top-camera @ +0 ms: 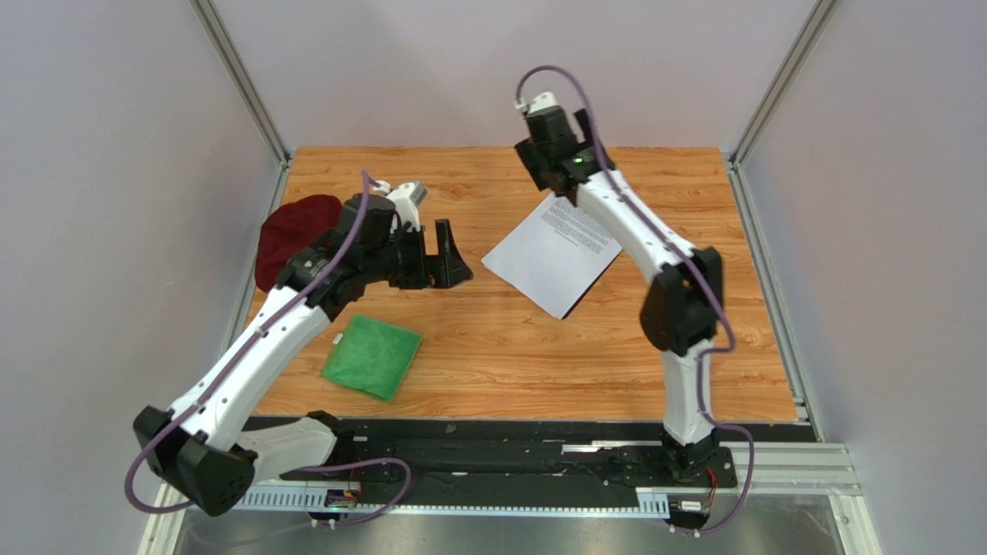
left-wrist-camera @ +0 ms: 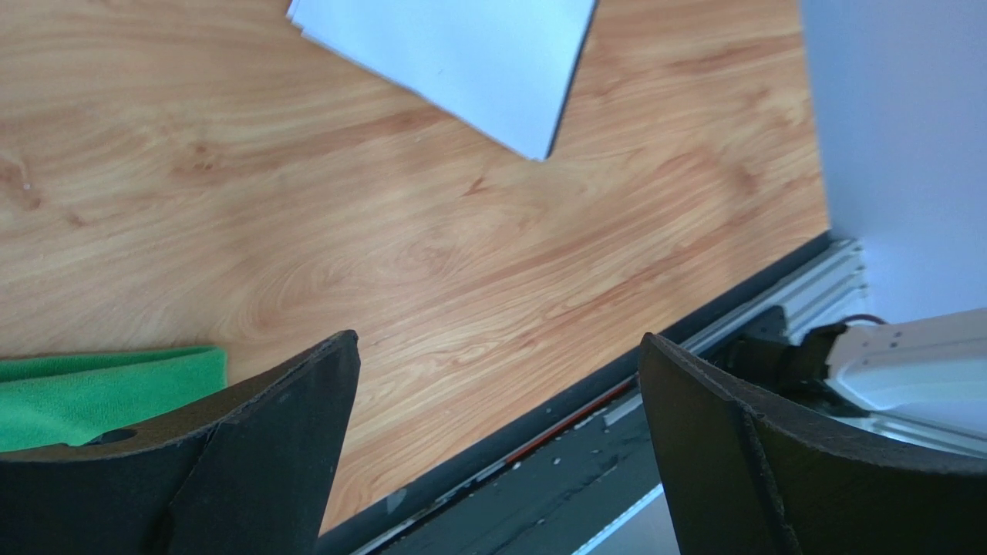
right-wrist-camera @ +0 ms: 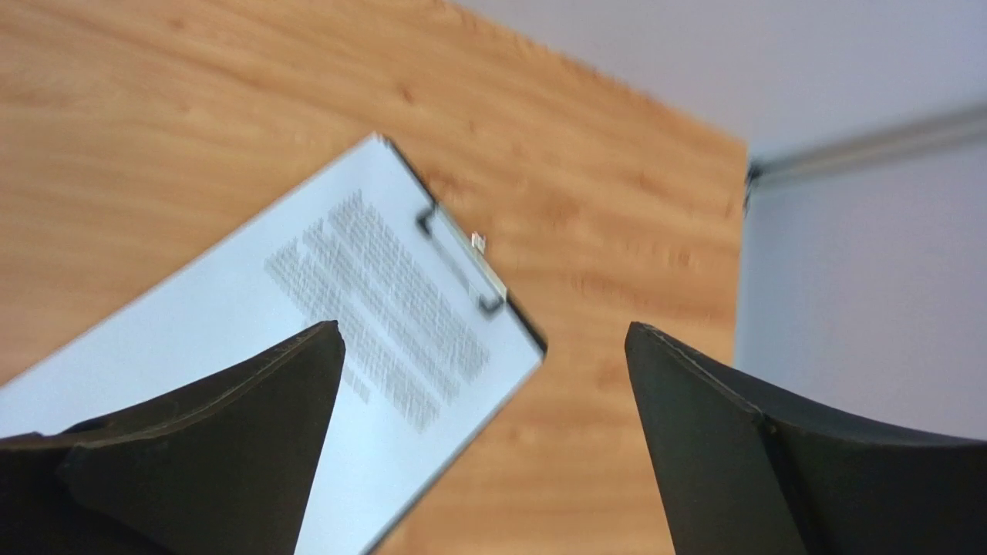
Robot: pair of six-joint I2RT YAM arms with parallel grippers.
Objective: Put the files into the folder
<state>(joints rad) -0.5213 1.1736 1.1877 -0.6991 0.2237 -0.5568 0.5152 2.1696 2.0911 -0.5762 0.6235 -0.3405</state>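
Note:
The files (top-camera: pixel 545 260) are white sheets lying tilted right of the table's middle, with a block of black print near their far end. In the right wrist view the files (right-wrist-camera: pixel 232 312) lie on the folder (right-wrist-camera: pixel 540 342), which shows only as a thin black edge, with a wire clip (right-wrist-camera: pixel 461 257) at the top. A corner of the files (left-wrist-camera: pixel 463 52) also appears in the left wrist view. My right gripper (top-camera: pixel 542 171) hangs above the stack's far end, and the right gripper (right-wrist-camera: pixel 484 335) is open and empty. My left gripper (top-camera: pixel 446 260) (left-wrist-camera: pixel 498 341) is open left of the stack, holding nothing.
A green square cloth (top-camera: pixel 371 356) (left-wrist-camera: pixel 104 387) lies at the front left. A dark red hat (top-camera: pixel 295 231) sits at the left edge, behind my left arm. The black mounting rail (top-camera: pixel 521 457) runs along the near edge, and grey walls enclose the table.

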